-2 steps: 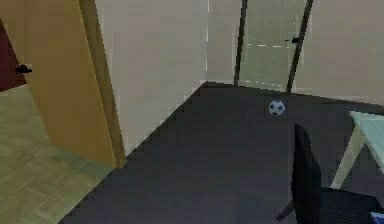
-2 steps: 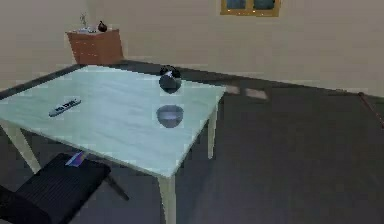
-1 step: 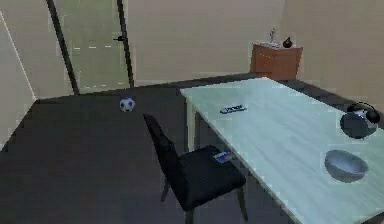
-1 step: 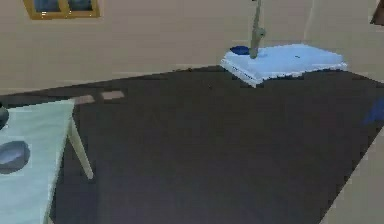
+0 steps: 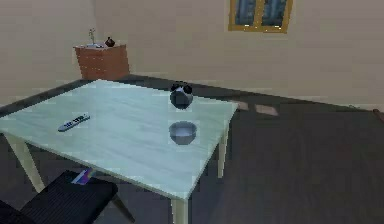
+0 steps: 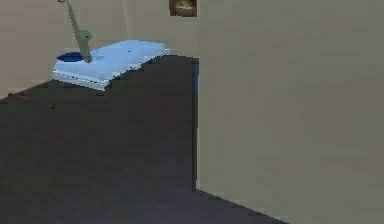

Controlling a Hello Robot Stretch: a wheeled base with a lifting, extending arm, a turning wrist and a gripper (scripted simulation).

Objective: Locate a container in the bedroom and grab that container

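A small grey bowl (image 5: pixel 183 132) stands on a pale table (image 5: pixel 110 145) in the forward view, toward the table's right side. Behind it, near the far edge, sits a black-and-white soccer ball. A grey remote-like thing (image 5: pixel 73 122) lies on the table's left part.
A black chair (image 5: pixel 68 202) stands at the table's near left corner. A wooden dresser (image 5: pixel 101 62) with small things on top is against the far wall, and a window (image 5: pixel 262 13) is at upper right. In the arm side view, a light-blue bed (image 6: pixel 112 60) lies at upper left beyond dark floor (image 6: pixel 95 150), and a beige wall (image 6: pixel 290 110) stands close at right.
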